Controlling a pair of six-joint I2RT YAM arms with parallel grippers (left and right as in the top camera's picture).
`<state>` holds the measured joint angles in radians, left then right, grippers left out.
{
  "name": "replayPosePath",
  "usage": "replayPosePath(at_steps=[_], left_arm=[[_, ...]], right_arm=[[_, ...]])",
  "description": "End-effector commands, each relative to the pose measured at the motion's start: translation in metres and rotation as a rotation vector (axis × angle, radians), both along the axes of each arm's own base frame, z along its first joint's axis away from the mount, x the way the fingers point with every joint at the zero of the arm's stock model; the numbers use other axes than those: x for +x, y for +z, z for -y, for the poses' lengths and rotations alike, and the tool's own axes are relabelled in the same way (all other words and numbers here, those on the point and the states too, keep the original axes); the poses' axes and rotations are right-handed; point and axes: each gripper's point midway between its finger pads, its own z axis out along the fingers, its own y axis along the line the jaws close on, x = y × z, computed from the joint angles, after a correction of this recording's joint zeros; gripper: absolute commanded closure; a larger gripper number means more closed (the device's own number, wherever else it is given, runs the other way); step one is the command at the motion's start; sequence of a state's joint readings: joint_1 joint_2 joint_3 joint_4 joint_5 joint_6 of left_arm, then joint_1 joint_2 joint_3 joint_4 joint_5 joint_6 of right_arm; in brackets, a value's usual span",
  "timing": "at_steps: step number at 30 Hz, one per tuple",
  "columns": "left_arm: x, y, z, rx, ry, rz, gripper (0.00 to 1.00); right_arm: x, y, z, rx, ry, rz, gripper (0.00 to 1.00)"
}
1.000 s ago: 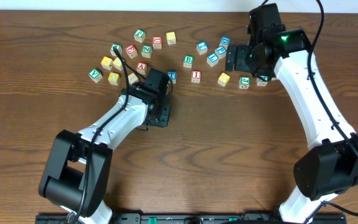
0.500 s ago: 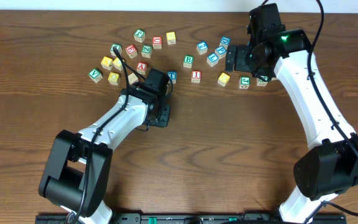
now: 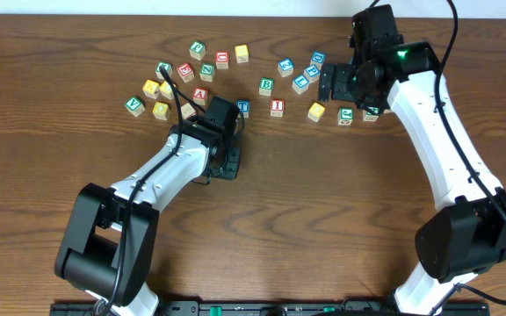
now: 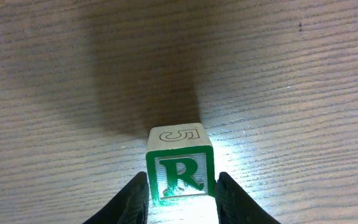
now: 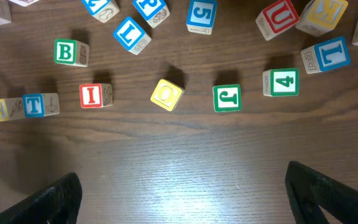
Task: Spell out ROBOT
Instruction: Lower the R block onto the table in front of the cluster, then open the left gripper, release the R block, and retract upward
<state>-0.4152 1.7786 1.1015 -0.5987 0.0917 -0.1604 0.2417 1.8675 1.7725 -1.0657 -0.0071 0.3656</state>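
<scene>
My left gripper (image 4: 180,194) gripped the green R cube (image 4: 179,169) low over the bare table (image 4: 291,74). Only my wrist view showed it; overhead, my arm hid it. My right gripper (image 5: 182,182) hung wide apart near the B cube (image 5: 71,53), the T cube (image 5: 40,104) and the yellow O cube (image 5: 167,94).

Table (image 4: 278,74) brown wood, fine grain, soft sheen under my light, R cube (image 4: 179,174) pale wood with glossy green paint, my left fingers (image 4: 129,202) matt black plastic, arm shells (image 3: 464,167) smooth white plastic.
</scene>
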Motion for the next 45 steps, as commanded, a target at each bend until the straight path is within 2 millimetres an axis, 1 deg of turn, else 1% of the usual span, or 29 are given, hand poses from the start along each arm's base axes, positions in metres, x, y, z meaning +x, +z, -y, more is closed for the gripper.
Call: replayPosePath(at_steps=[1, 4, 5, 8, 10, 13, 18, 19, 20, 23, 28, 33, 39, 41, 43, 45], left_arm=[[0.0, -0.003, 0.001, 0.001, 0.012, -0.013, 0.65], [0.002, 0.001, 0.001, -0.001, 0.011, -0.009, 0.64], [0.002, 0.003, 0.002, -0.003, 0.012, -0.006, 0.55], [0.008, 0.012, 0.004, -0.014, 0.012, 0.017, 0.46], [0.011, 0.019, 0.006, -0.023, 0.012, 0.037, 0.42], [0.016, 0.029, 0.008, -0.034, 0.012, 0.062, 0.4], [0.021, 0.054, 0.01, -0.041, 0.012, 0.081, 0.4], [0.023, 0.061, 0.01, -0.042, 0.013, 0.083, 0.4], [0.028, 0.072, 0.01, -0.045, 0.017, 0.09, 0.4], [0.039, 0.098, 0.008, -0.056, 0.033, 0.116, 0.4], [0.065, 0.151, -0.001, -0.086, 0.074, 0.203, 0.4], [0.091, 0.205, -0.02, -0.106, 0.099, 0.321, 0.39], [0.127, 0.263, -0.053, -0.132, 0.179, 0.472, 0.4], [0.142, 0.278, -0.064, -0.122, 0.19, 0.509, 0.4], [0.153, 0.283, -0.069, -0.112, 0.187, 0.517, 0.39], [0.164, 0.281, -0.072, -0.092, 0.178, 0.512, 0.39]], right_arm=[[0.001, -0.002, -0.003, -0.002, 0.0, -0.004, 0.01], [0.001, -0.002, -0.003, -0.002, 0.0, -0.004, 0.01], [0.001, -0.002, -0.003, -0.002, 0.0, -0.004, 0.01], [0.001, -0.002, -0.003, -0.002, 0.0, -0.004, 0.01], [0.001, -0.002, -0.003, -0.002, 0.0, -0.004, 0.01], [0.001, -0.002, -0.003, -0.002, 0.0, -0.004, 0.01], [0.001, -0.002, -0.003, -0.002, 0.0, -0.004, 0.01], [0.001, -0.002, -0.003, -0.002, 0.0, -0.004, 0.01], [0.001, -0.002, -0.003, -0.002, 0.0, -0.004, 0.01], [0.001, -0.002, -0.003, -0.002, 0.0, -0.004, 0.01], [0.001, -0.002, -0.003, -0.002, 0.0, -0.004, 0.01], [0.001, -0.002, -0.003, -0.002, 0.0, -0.004, 0.01], [0.001, -0.002, -0.003, -0.002, 0.0, -0.004, 0.01], [0.001, -0.002, -0.003, -0.002, 0.0, -0.004, 0.01], [0.001, -0.002, -0.003, -0.002, 0.0, -0.004, 0.01], [0.001, -0.002, -0.003, -0.002, 0.0, -0.004, 0.01]])
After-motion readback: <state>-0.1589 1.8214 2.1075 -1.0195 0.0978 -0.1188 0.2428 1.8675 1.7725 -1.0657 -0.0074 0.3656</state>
